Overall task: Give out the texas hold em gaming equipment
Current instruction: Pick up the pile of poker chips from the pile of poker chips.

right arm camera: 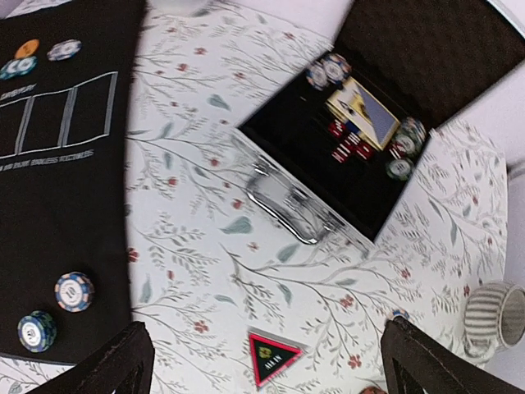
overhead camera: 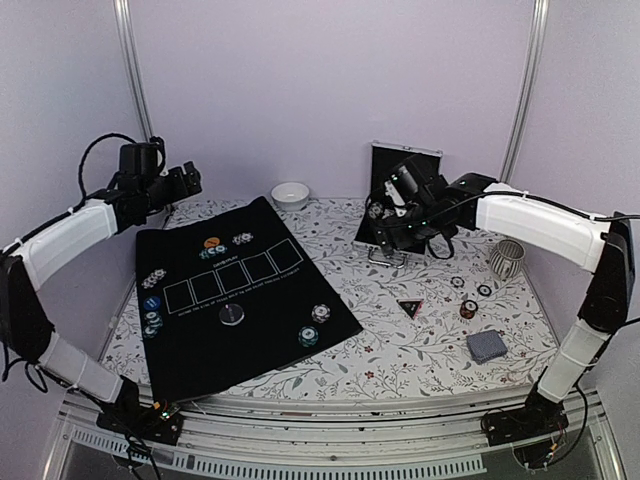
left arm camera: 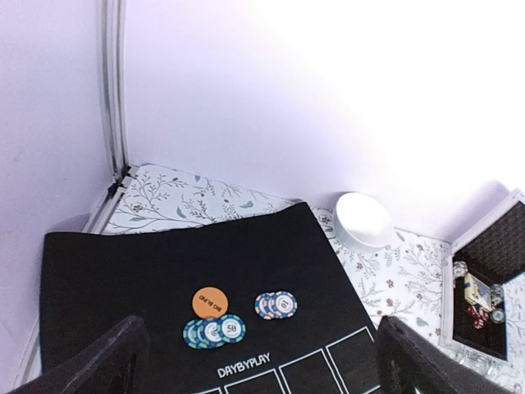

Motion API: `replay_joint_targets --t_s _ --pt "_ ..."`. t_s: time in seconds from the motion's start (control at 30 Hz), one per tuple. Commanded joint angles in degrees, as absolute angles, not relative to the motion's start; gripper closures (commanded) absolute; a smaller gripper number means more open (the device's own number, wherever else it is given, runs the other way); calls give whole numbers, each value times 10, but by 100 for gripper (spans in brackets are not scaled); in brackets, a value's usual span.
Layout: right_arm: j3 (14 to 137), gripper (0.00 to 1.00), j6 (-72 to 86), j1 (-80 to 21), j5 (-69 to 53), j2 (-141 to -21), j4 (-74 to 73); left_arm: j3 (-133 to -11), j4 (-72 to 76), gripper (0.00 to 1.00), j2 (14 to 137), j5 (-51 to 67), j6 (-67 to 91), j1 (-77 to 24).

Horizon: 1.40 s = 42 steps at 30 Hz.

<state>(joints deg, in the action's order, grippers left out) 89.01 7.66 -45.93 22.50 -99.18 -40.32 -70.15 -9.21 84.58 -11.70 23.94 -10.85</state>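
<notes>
Left pincer (left arm camera: pixel 262 365), right pincer (right arm camera: pixel 262 361): both wide open, empty. Left is near black mat (overhead camera: pixel 200 360) far-left corner, right beyond its far-right. Poker chips (left arm camera: pixel 215 331), grey button (overhead camera: pixel 232 314) on mat. Card deck (overhead camera: pixel 487 346), triangular marker (right arm camera: pixel 273 355) in front of it on floral worktop (overhead camera: pixel 400 360). Lilac walls (overhead camera: pixel 330 80).

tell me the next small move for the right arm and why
Probably ease the right gripper to the right, back toward the front edge and down, to the red chip stack on the worktop. Its jaws are open and empty, it hangs fairly close, and those chips lie off the mat, not yet dealt out.
</notes>
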Motion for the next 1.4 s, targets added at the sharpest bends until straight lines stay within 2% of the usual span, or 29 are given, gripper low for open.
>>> replay_joint_targets --t_s 0.0,0.2,0.4,0.5,0.73,0.8,0.87,1.1,1.2,1.37 --pt "830 1 145 -377 165 -926 -446 -626 -78 2 762 -182 210 -110" --pt "738 1 177 -257 66 -890 -489 -579 -72 2 655 -146 190 -117" --pt "641 0 190 -197 50 -882 -483 -566 -67 2 659 -91 180 -134" --pt "621 7 192 -191 37 -898 -473 -535 -43 2 670 -67 196 -130" --pt "572 21 199 -148 44 -934 -437 -556 -89 2 691 -47 190 -117" --pt "568 28 196 -145 43 -946 -434 -552 -84 2 687 -45 190 -114" --pt "564 31 195 -145 51 -953 -433 -549 -80 2 686 -41 191 -110" --pt "563 48 191 -144 61 -961 -424 -549 -80 2 686 -36 195 -100" --pt "567 52 188 -145 60 -965 -424 -548 -80 2 687 -33 196 -97" --pt "574 73 186 -144 67 -967 -430 -548 -81 2 690 -26 199 -92"
